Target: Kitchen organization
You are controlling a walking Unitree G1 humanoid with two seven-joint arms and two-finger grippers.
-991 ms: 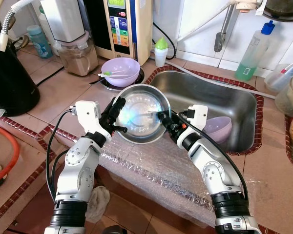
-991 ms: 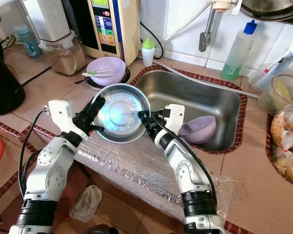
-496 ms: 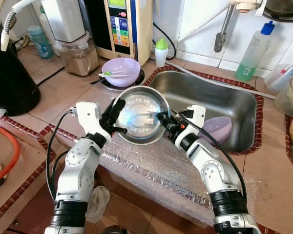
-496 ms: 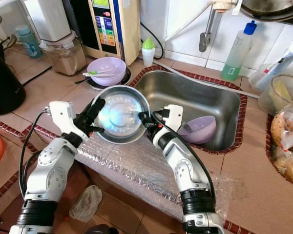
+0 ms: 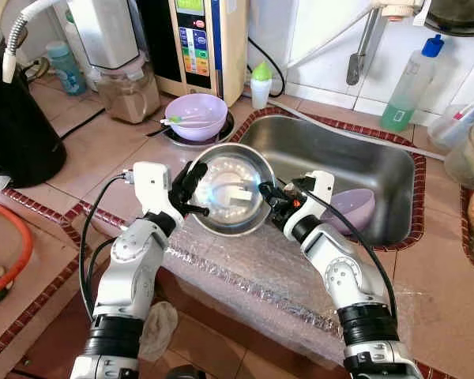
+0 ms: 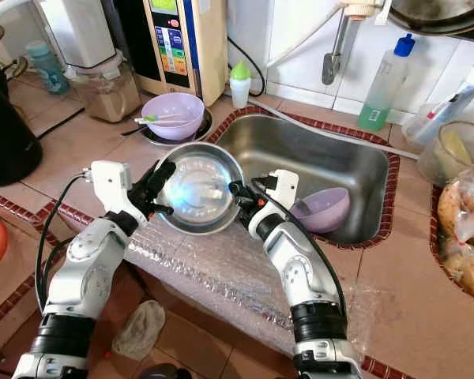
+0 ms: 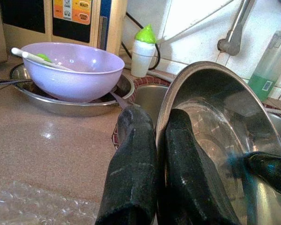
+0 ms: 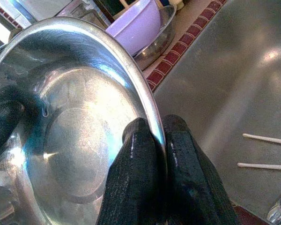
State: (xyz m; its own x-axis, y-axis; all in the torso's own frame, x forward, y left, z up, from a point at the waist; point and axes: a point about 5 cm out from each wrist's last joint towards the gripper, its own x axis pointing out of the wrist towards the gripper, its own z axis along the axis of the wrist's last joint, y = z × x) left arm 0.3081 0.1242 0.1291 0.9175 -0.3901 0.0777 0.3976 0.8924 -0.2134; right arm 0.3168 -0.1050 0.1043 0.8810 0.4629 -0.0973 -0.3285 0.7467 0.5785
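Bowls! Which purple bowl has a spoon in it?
The purple bowl on the counter, left of the sink, holds a white spoon. The other purple bowl sits inside the sink without one.

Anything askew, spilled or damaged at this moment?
Nothing spilled or damaged. The steel bowl is tilted, pinched at opposite rims by the left gripper and right gripper. A sheet of bubble wrap drapes over the counter edge, which is unusual.
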